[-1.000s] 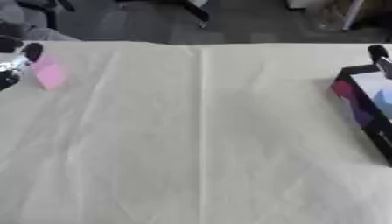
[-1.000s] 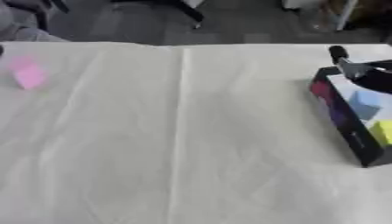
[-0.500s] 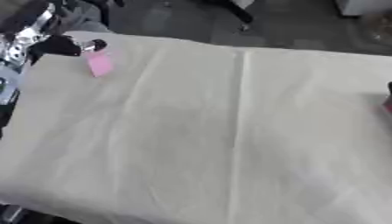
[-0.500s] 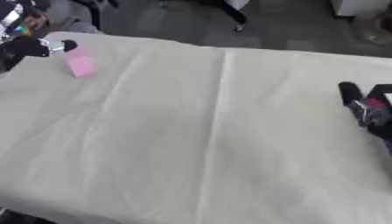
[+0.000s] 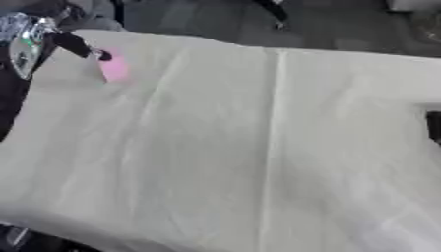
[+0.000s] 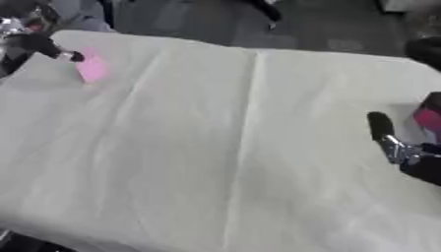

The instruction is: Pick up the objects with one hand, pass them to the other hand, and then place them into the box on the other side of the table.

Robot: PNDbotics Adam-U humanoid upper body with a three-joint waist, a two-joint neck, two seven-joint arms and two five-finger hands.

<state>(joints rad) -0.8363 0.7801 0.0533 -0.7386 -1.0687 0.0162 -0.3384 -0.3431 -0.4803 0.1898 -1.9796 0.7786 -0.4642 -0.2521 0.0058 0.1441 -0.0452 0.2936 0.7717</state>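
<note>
— What's nearest us?

— Just the table (image 5: 224,162), covered in a pale cream cloth with a crease running from the near edge to the far one. The near part carries nothing I can see.

— And the right hand?

— Over at the right edge, about halfway up the table. The right hand (image 6: 398,147) shows a dark finger pointing toward the far side, with silver at the knuckle. It holds nothing that I can see, but so little of it shows that I cannot tell if the fingers are straight or curled. Just behind it, at the very edge, there is a dark shape with a patch of pink-red, which may be the box (image 6: 428,115); I can't make it out well.

— Where's the thing to be picked up?

— Far left. A small pink object (image 5: 114,69) lies on the cloth near the far-left corner. The left hand (image 5: 79,45) is just beside it, a dark finger stretched toward it with the tip at its upper edge. Whether it touches I can't say. The fingers are not closed on the object.
</note>
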